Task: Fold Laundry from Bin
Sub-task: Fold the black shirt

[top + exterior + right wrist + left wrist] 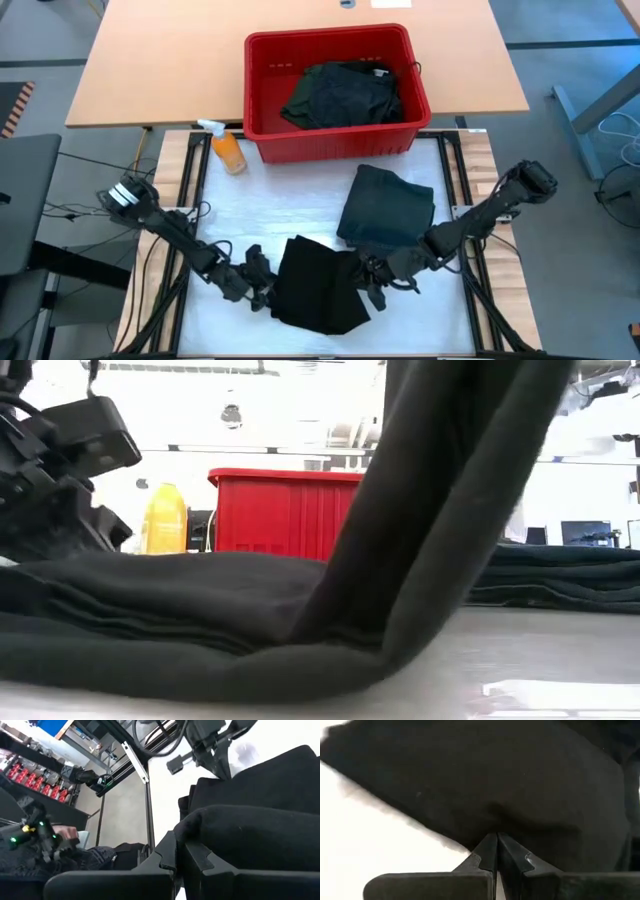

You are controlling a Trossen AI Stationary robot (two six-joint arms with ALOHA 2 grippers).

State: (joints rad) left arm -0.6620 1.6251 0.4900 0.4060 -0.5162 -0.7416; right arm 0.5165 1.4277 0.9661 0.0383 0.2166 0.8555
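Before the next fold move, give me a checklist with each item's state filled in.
1. Left hand shut at the left edge of the black cloth garment on the white work surface: ok.
2. Right hand shut on the garment's right edge: ok.
3. Garment lying flat: not ok, one part rises steeply in the low view.
4. Folded dark green garment set aside, apart from the hands: ok.
5. Red rectangular plastic bin holds more dark laundry: ok.
6. Small orange spray bottle upright: ok.
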